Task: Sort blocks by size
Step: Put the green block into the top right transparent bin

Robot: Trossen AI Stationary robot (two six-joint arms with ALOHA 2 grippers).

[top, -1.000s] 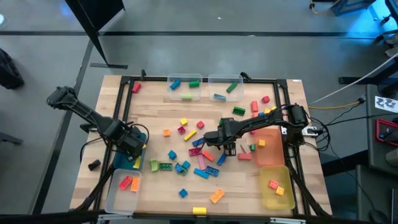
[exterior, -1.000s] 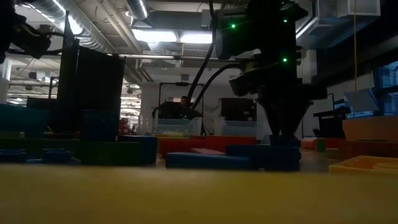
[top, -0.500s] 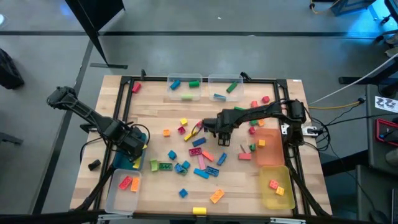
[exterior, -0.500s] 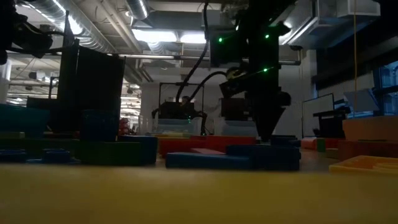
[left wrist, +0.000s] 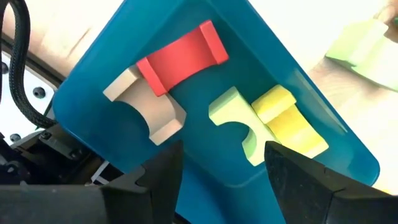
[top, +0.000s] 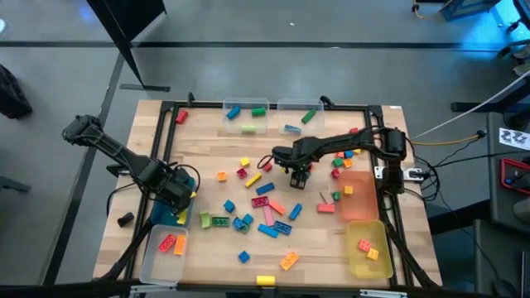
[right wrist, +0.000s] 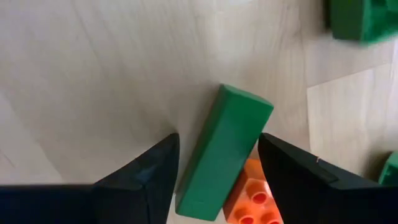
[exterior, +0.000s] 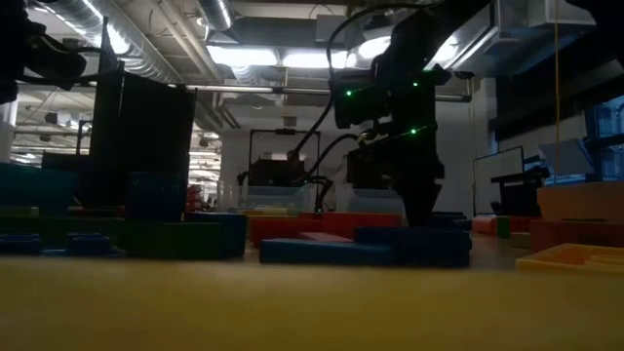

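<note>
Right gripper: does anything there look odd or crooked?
Yes. The right gripper, over the middle of the table, has a green block tilted between its open fingers, and an orange block sits pressed beside it. Two blocks pressed together looks odd for sorting.

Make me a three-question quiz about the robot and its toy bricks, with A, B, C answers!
1. Where is the left gripper?
A. over the blue bin
B. over the orange bin
C. at the table's middle

2. What colour is the long brick between the right gripper's fingers?
A. pink
B. green
C. blue

3. What state is the left gripper in?
A. shut on a red brick
B. open
C. shut on the bin's rim

Answers:
1 A, the left wrist view looks straight into the blue bin.
2 B, the right wrist view shows a green bar there.
3 B, its fingers stand apart, with nothing between them.
</note>
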